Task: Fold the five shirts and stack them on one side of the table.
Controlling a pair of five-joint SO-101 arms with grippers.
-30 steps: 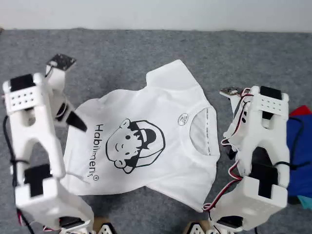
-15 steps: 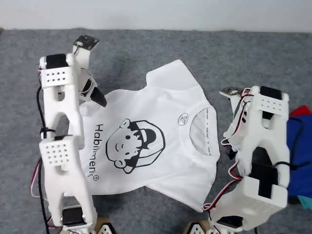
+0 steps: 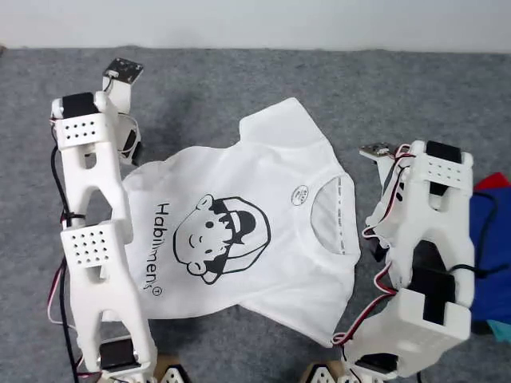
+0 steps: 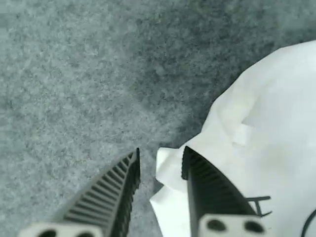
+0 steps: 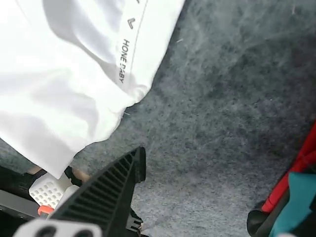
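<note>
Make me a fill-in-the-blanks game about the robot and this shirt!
The shirt spread out flat is ____ with a cartoon face on it.
The left end effector sits at the shirt's corner with its jaws ____.
The table under the shirt is ____.
Missing words: white; open; grey.

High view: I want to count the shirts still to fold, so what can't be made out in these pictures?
Coloured cloth pile: high view, cut off by the picture's edge and partly covered by the right arm; no count possible.
White shirt: high view, its hem side lies under the left arm.
</note>
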